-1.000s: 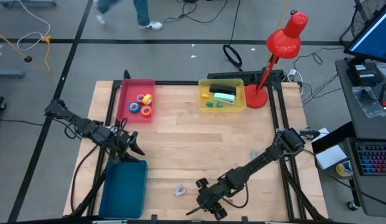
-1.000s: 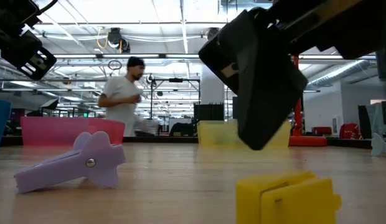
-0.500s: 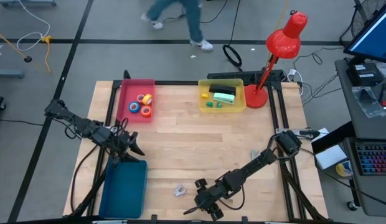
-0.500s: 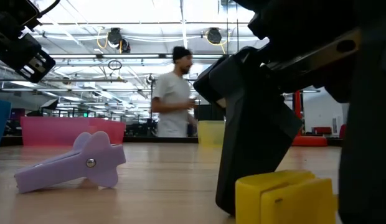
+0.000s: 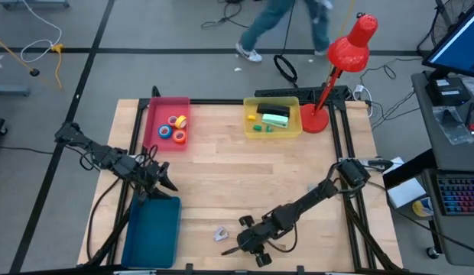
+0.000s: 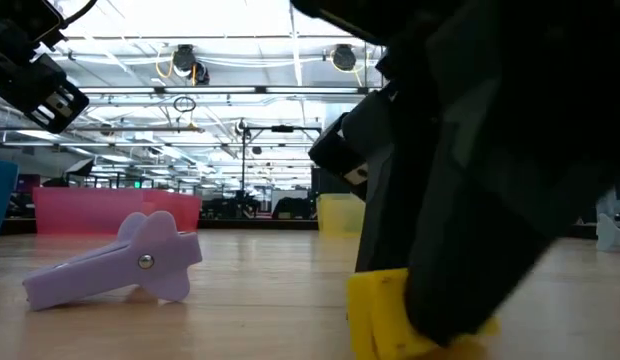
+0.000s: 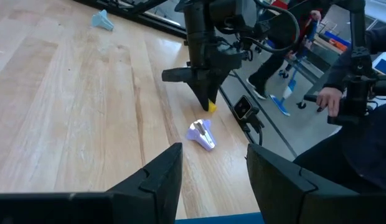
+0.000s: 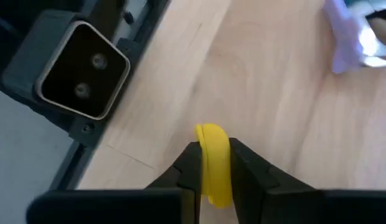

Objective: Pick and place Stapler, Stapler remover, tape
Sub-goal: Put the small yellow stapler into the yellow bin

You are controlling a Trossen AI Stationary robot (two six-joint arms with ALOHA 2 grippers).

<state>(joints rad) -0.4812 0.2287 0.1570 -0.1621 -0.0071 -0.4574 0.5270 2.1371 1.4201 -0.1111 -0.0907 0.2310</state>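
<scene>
Right gripper (image 8: 210,163) is down at the near edge of the table (image 5: 222,176), fingers clamped on the yellow stapler (image 8: 212,163); the stapler sits between both pads and touches the wood. In the low view the gripper covers the middle and right of the stapler, its left end shows. The lilac staple remover (image 5: 220,233) lies flat just left of it, apart from the gripper. Left gripper (image 7: 208,171) hangs over the far end of the blue bin (image 5: 153,229), fingers spread, holding nothing. The tape rolls (image 5: 176,127) are in the pink bin (image 5: 154,126) at far left; colours are hard to separate there.
</scene>
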